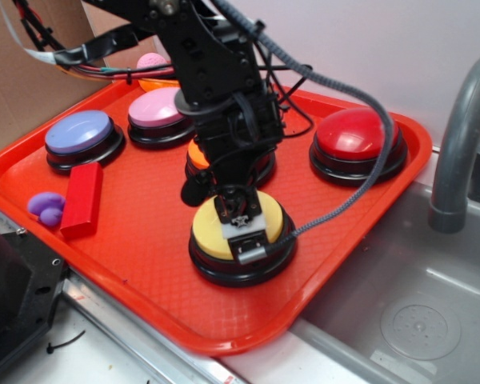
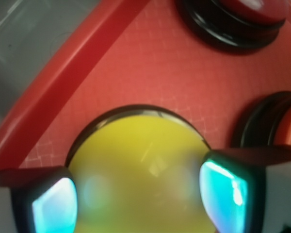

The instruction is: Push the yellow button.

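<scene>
Yellow and shiny, the yellow button (image 1: pixel 216 232) sits on its black base near the front of the red tray (image 1: pixel 144 280). The gripper (image 1: pixel 242 226) is right on top of it, pointing down. In the wrist view its two fingers (image 2: pixel 56 206) are spread wide, one on each side of the yellow dome, with nothing held between them. Behind it are an orange button (image 1: pixel 197 154), a pink button (image 1: pixel 156 108), a purple button (image 1: pixel 80 132) and a red button (image 1: pixel 354 134). A red block (image 1: pixel 82 200) lies at the left.
</scene>
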